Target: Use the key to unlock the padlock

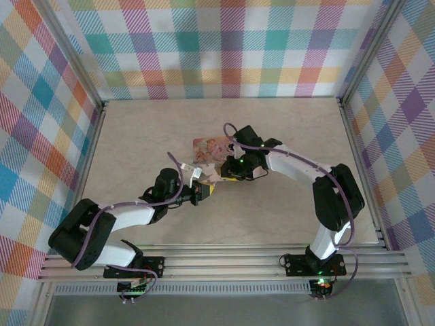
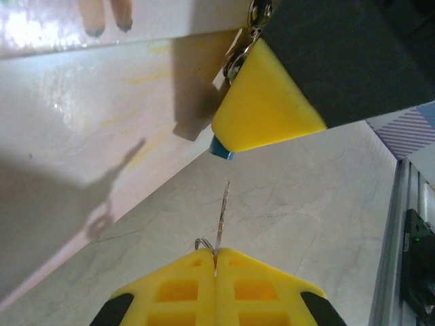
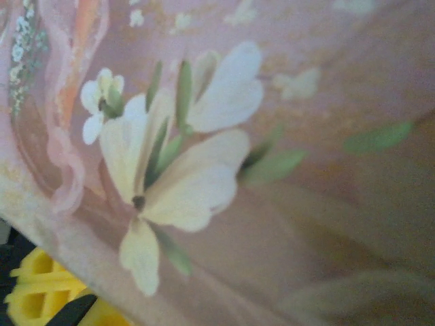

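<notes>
My left gripper is shut on a thin metal key, whose blade points straight up and ends a short gap below the padlock. Its wire ring curls out at the fingertips. Of the padlock, a small teal-blue corner pokes out under a yellow finger of my right gripper, which is closed on it beside the pink picture-printed tin. Small metal links hang above that finger. In the top view my left gripper sits just below and left of the right one.
The pink tin lies to the left of the key's line, and its flower print is pressed close to the right wrist camera. The marble-look table is walled by plaid panels. An aluminium rail runs along the right.
</notes>
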